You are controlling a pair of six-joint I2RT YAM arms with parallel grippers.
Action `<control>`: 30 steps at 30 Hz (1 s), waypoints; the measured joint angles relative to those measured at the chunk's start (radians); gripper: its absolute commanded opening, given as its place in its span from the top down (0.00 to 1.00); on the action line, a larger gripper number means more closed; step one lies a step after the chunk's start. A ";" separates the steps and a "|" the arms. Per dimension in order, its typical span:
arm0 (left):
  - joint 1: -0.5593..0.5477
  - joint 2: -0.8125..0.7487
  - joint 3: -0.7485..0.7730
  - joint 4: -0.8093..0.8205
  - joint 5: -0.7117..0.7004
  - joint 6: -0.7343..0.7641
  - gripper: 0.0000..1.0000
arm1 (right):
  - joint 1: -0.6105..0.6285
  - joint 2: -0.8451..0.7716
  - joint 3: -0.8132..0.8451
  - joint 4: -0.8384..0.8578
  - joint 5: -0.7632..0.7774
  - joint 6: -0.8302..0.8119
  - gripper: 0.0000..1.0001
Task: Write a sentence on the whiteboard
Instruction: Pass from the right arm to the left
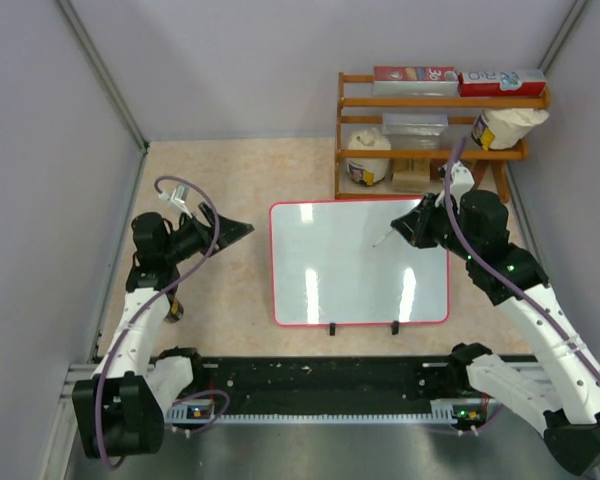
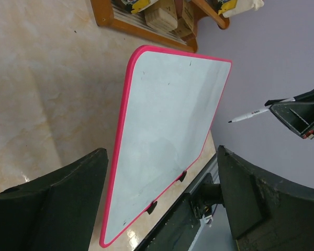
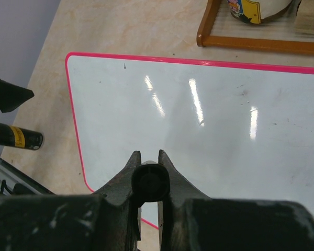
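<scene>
Whiteboard (image 1: pixel 350 275) lay flat mid-bench, blank, feet at its 6 o'clock edge. My right pincer (image 1: pixel 412 228) was clenched on the pen (image 1: pixel 382 240), tip hanging approx 1 o'clock of the board's centre, not touching afaict. Left pincer (image 1: pixel 235 230) was released, holding nothing, just off the 9 o'clock edge. Risks, imo: nothing pinned the board, so pen pressure could skate it across the bench. Starting that far right would leave little room before the frame. My right arm sat near the shelf (image 1: pixel 435 100) at 12 and could knock it.
</scene>
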 measured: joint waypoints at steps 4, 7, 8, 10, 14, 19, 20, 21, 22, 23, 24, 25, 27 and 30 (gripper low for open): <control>0.011 0.011 -0.002 0.009 0.054 0.008 0.11 | 0.000 0.003 0.000 0.000 0.000 0.000 1.00; 0.011 0.011 -0.002 0.006 0.068 0.034 0.11 | 0.000 0.004 0.000 0.000 0.000 0.000 1.00; 0.011 0.011 -0.002 0.003 0.068 0.044 0.11 | 0.000 0.004 0.000 0.000 0.000 0.000 1.00; 0.011 0.016 -0.002 -0.008 0.068 0.080 0.11 | 0.000 0.009 0.000 0.001 -0.001 0.000 1.00; 0.011 0.049 -0.002 -0.039 0.063 0.152 0.11 | 0.002 0.037 0.000 0.005 -0.016 0.000 1.00; -0.025 0.132 0.014 -0.076 0.040 0.229 0.12 | 0.052 0.074 0.002 0.021 -0.012 0.000 1.00; -0.040 0.147 0.021 -0.077 0.037 0.240 0.12 | 0.070 0.078 0.004 0.024 -0.010 0.000 1.00; -0.063 0.169 0.032 -0.079 0.030 0.251 0.12 | 0.092 0.082 0.007 0.032 -0.010 0.000 1.00; -0.089 0.192 0.046 -0.081 0.025 0.262 0.12 | 0.111 0.083 0.008 0.048 -0.010 0.000 1.00; -0.113 0.214 0.060 -0.081 0.019 0.271 0.12 | 0.124 0.084 0.011 0.057 -0.010 0.000 1.00; -0.135 0.238 0.074 -0.079 0.014 0.278 0.12 | 0.138 0.085 0.013 0.072 -0.010 0.000 1.00; -0.151 0.260 0.084 -0.075 0.011 0.285 0.12 | 0.150 0.086 0.014 0.093 -0.010 0.001 1.00; -0.171 0.298 0.094 -0.061 0.010 0.297 0.12 | 0.164 0.086 0.014 0.125 -0.010 0.003 1.00; -0.174 0.348 0.102 -0.049 0.004 0.312 0.13 | 0.174 0.087 0.014 0.177 -0.014 0.012 1.00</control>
